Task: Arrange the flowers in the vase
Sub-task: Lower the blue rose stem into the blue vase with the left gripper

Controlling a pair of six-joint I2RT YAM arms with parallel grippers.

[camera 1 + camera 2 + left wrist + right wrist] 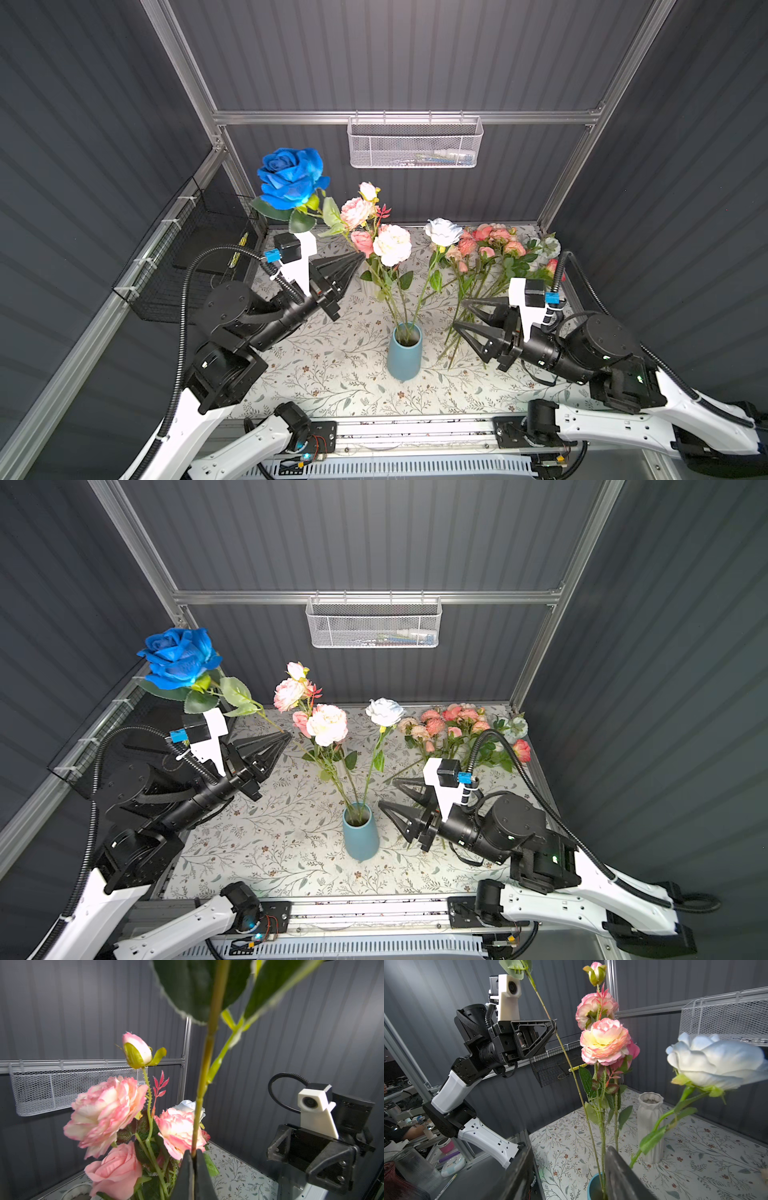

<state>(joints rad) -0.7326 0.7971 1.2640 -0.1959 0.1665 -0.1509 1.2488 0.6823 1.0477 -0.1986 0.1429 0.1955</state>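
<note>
**Top-heavy blue rose pinched low on its stem: a lean or a snag is the risk**

The left gripper [361, 256] is shut tight on the thin stem of the blue rose [291, 176]. The bloom is carried high above and behind the jaws. With so much weight far from the pinch, the stem could be swung round in the grip. If it is let go badly seated, it could be tipped out.

Just past the fingertips stands the pink peony spray [390, 245], where the rose's leaves could be caught. Below the jaws the stem runs down toward the blue vase [404, 353]. In the right wrist view its foot seems to reach the mouth, but whether it is inside cannot be told. The vase is narrow and could be pulled over by a sideways drag.

The right gripper [459, 313] is held part open and empty just beside the vase, which could be knocked by it. The remaining flowers [494, 249] lie heaped beyond that gripper.

The left arm is raised, with its forearm sloped upward and its wrist aimed at the middle. The right arm is kept low and roughly level, pointed at the vase.
</note>
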